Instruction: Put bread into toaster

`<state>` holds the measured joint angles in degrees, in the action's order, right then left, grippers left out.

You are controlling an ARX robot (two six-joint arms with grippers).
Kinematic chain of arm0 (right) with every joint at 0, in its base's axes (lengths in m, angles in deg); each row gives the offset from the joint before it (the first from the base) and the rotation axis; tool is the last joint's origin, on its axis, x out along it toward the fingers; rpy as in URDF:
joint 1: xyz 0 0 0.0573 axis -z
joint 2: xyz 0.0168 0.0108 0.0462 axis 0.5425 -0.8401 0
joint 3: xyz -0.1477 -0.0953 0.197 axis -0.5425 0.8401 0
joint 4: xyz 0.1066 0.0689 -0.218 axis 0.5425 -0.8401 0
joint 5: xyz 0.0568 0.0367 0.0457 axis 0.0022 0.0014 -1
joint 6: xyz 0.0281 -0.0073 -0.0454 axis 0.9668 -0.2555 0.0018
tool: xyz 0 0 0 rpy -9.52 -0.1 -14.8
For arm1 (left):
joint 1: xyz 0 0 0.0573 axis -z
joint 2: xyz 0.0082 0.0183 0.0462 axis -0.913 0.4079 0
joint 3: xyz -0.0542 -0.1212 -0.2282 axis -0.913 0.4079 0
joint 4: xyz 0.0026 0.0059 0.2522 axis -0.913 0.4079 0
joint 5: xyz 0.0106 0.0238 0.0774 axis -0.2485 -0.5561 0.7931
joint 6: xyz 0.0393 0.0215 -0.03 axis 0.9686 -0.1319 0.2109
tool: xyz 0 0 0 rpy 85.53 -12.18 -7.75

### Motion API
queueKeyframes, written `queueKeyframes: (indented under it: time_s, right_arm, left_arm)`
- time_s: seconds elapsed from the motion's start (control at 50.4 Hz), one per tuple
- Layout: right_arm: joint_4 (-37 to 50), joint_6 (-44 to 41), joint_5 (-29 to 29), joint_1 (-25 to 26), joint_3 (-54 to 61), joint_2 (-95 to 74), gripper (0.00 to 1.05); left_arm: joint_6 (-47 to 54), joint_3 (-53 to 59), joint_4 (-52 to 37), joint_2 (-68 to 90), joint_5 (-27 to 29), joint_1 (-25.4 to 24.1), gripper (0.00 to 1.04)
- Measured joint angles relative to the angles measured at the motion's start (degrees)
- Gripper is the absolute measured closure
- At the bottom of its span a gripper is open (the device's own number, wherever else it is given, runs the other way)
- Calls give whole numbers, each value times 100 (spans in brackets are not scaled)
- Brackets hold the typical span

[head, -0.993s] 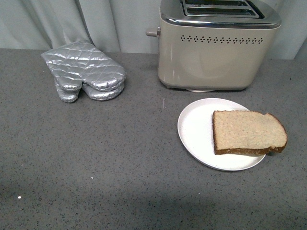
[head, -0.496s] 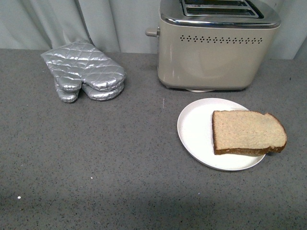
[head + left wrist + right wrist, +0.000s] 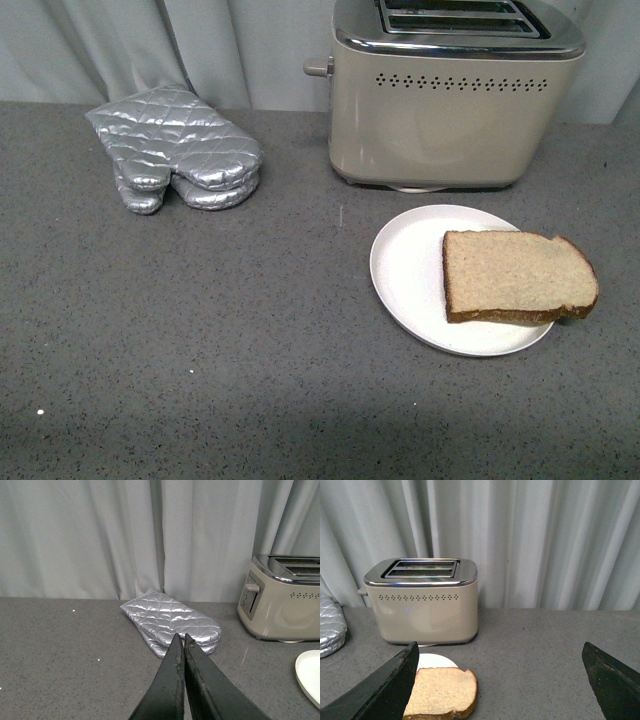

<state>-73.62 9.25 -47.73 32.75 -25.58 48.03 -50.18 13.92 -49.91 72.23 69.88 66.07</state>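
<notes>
Grey speckled bench (image 3: 200, 350) ran back to a pale curtain (image 3: 100, 40), and nothing on it had shifted over the last second. The bread (image 3: 518, 277) lay flat on the plate (image 3: 405, 265) exactly as before, untouched. The toaster (image 3: 450, 120) stood just behind the plate with both slots empty.

The right claw (image 3: 499, 645) was spread wide with nothing in it. The bread lay close ahead of and below it, nearer one finger than the other, and the toaster stood straight beyond the bread. The left claw (image 3: 183, 639) was pinched fully together, empty, with the mitts (image 3: 170, 622) ahead of it and the toaster further off towards the right arm's side.

With no change in the scene, the task looked barely begun and the pick-up not yet started. The right claw, open and facing the slice, seemed the one to take it. A flat slice on a smooth plate would probably need an edge lifted before it could be gripped.
</notes>
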Motion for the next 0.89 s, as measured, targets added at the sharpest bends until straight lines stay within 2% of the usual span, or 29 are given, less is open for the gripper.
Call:
queueKeyframes:
  time_s: [0.159,0.258,0.496,0.556,0.616,0.695,0.774,0.894]
  right_arm:
    - [0,2,0,0,0,0,10]
    - [0,2,0,0,0,0,10]
    - [0,2,0,0,0,0,10]
    - [-79,-116,94,0,-22,-57,10]
    - [153,-774,72,214,-186,-918,10]
    - [1211,-1156,-291,656,-518,-2708,10]
    - [1749,-1158,-833,1008,-1064,-4498,10]
    - [1768,-918,-1377,1270,-1816,-6575,10]
  left_arm:
    - [0,0,245,-240,0,0,101]
    - [0,0,1198,-1036,-15,0,101]
    - [-4,0,1252,-1209,-15,0,100]
    - [0,0,1255,-1211,-15,0,88]
    - [0,0,1255,-1213,-15,0,74]
    - [0,0,1255,-1217,-15,0,58]
    - [0,0,1255,-1217,-15,0,41]
    - [0,0,1255,-1220,-15,0,20]
